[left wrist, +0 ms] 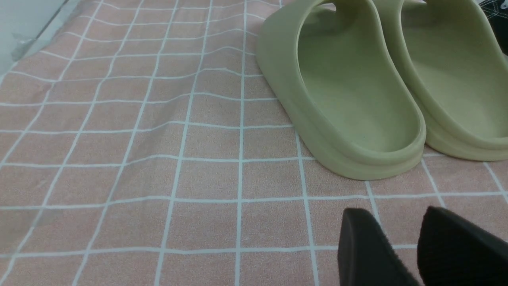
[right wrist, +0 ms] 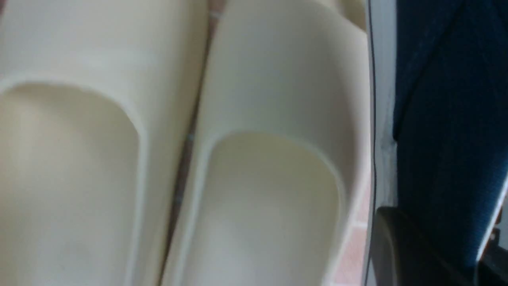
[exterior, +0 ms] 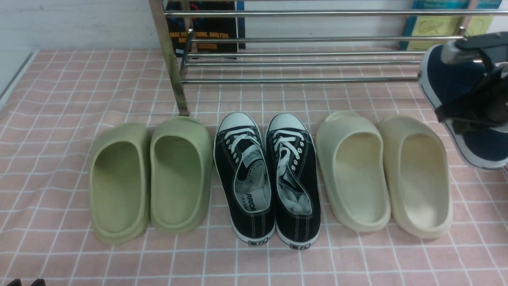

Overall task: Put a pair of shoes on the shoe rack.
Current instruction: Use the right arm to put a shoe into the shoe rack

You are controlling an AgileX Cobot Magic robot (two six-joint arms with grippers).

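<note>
Front view — a navy shoe (exterior: 488, 147) is gripped by the right claw (exterior: 448, 85), raised beside the right end of the shoe rack (exterior: 301, 79) — the left claw (left wrist: 393, 230) is seen released.

Pink cloth (exterior: 59, 99), ruled with a white grid. Slides (exterior: 119, 182): plain olive green. Sneakers (exterior: 246, 178): black canvas with white toe caps, laces, soles and stitching (lining pale grey, printed in black). Second slides (exterior: 357, 171): plain cream. Slip-on shoe (exterior: 452, 79): dark navy, white sole edged by a thin dark line. Rack (exterior: 297, 53): shiny silver. Book (exterior: 206, 24): black, orange lettering. Second book (exterior: 436, 24): teal and yellow.
</note>
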